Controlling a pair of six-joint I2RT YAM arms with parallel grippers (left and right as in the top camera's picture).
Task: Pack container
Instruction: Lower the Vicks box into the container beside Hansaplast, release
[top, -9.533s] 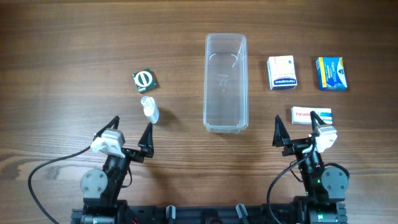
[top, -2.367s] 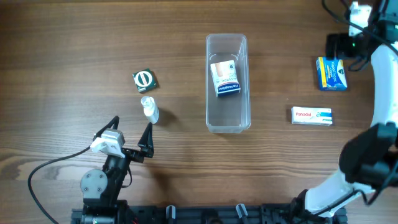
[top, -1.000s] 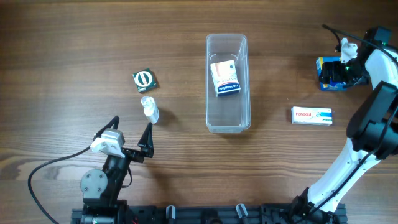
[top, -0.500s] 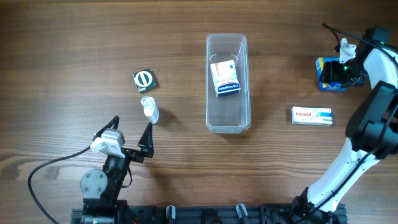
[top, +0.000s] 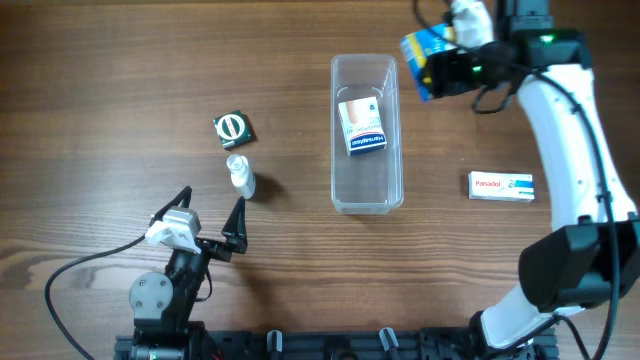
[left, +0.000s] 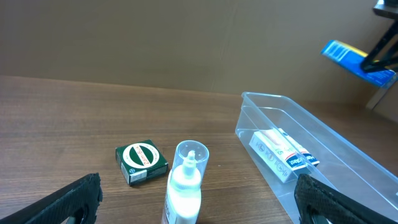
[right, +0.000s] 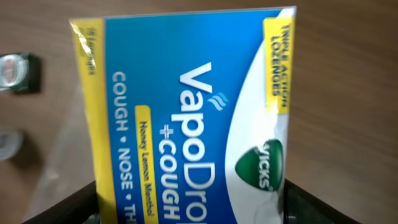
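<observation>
Here the container lies lengthwise in the middle of the bench, a white box flat inside its far half. Just right of its far end my right hand pinches the blue lozenge box. The left wrist view shows it lifted clear, and only the right wrist view reads its VapoDrops label. My left hand rests spread at the near edge, in front of the white bottle and green box.

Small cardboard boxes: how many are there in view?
4: a white-and-blue box inside the clear plastic container; blue-and-yellow box in the right gripper; white red-lettered box right of the container; dark green box left of it. None seems hidden.
</observation>
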